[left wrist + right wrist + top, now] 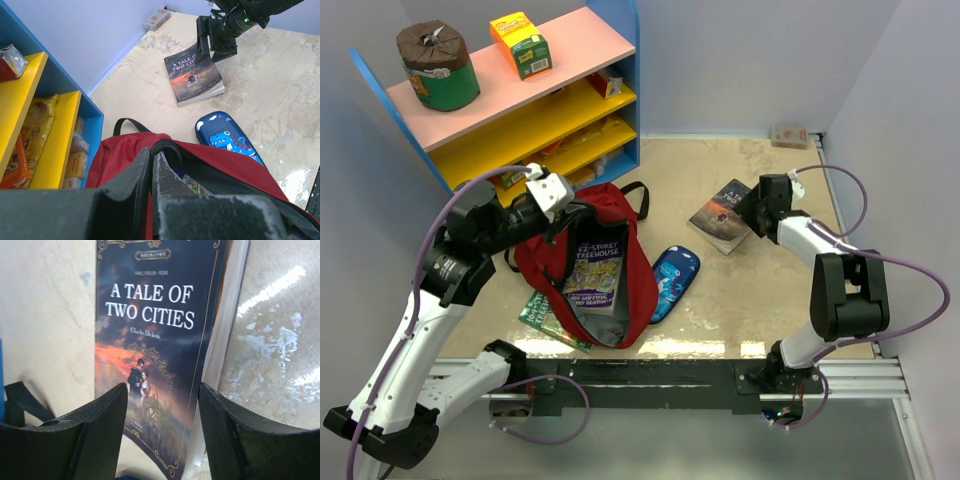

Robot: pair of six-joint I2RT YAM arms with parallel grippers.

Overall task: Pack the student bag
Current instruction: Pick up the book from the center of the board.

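Beige table (740,300): walls close the far and right edges; bare room along the near edge and at the right.
Shelf (520,120): fills the far-left corner, hard by the bag's far end.
Bag (638,290): lies open at the near-left, a book (595,275) inside.
Left gripper (558,195): at the bag's far rim, clenched on its fabric.
Right gripper (752,210): well apart from the bag, toward the far-right, jaws parted over the novel's (720,220) end.
Case (675,280): just beside the bag's right side, between bag and novel.
Green book (545,315): partly under the bag's near-left.
Box (790,136): far-right corner.
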